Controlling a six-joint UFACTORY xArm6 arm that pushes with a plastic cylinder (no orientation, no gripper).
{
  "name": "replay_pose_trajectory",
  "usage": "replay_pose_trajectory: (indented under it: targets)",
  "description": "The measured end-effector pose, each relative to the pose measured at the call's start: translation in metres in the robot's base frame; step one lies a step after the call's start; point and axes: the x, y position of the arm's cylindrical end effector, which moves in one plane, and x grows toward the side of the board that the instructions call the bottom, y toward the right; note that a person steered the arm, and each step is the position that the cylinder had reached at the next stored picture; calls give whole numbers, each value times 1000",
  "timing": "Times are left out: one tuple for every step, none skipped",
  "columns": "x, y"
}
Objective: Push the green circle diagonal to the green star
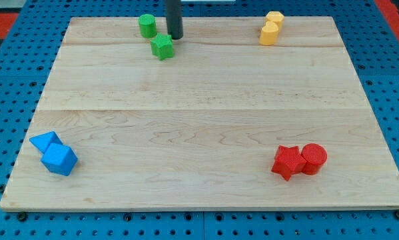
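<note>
My tip has no jaws to open or close; it stands just right of the green circle and just above-right of the green star. The circle lies up-left of the star, nearly touching. Counted: two green, two yellow, two red, two blue blocks.
</note>
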Motion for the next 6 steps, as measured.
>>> replay_pose_trajectory:
  targets:
    - [-32,-8]
    - [-2,-59]
    - [20,-69]
    - [21,-106]
    - [10,-75]
    - [-22,-79]
